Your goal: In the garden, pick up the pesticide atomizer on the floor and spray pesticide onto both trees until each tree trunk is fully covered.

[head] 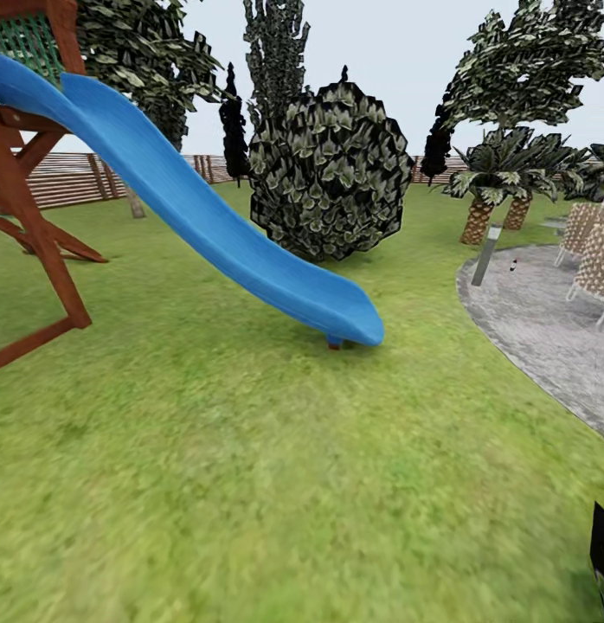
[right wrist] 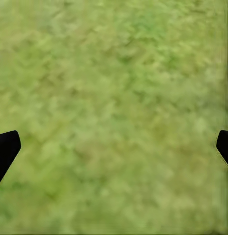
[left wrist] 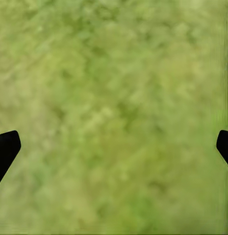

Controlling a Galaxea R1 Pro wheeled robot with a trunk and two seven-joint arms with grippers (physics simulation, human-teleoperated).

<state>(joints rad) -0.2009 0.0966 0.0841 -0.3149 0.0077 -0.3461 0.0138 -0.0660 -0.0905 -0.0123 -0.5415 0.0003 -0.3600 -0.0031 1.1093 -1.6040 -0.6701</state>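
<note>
Both grippers are hanging over green grass lawn (head: 250, 484), fingers spread wide, holding nothing: left gripper (left wrist: 114, 147), right gripper (right wrist: 114, 147). Beyond the grass, a blue plastic slide (head: 215, 225) is sloping down off a red-brown wooden frame (head: 29, 216). Behind the slide a round dark bush (head: 330, 173) is standing; right of the slide, a grey gravel patch (head: 544, 320) with a short grey lamp post (head: 487, 255). Farthest behind the slide, a brown slatted wooden fence (head: 68, 177). Pesticide atomizer location: cannot tell.

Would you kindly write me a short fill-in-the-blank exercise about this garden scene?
1. The slide is coloured ____.
2. The foot of the slide rests on the ____.
3. Behind the slide's lower end stands a round dark ____.
4. The left hand has its fingers spread wide, so it is ____.

Missing words: blue; grass; bush; open
</note>
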